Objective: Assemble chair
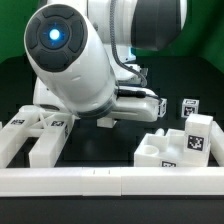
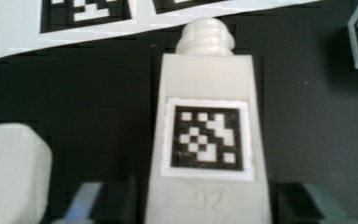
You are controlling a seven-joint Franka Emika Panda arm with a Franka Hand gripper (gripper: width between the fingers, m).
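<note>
Leg bar lies between the fingers of the pincer, long axis pointing straight ahead, threaded tip farthest; whether it is pinched cannot be told.

white leg bar, black-and-white tag

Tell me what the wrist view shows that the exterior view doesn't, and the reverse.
Wrist only: a close look at the tagged leg bar with its knobbed tip, and the marker board beyond it. Exterior only: the arm and the border rail. Both: tagged white parts on the black table.
</note>
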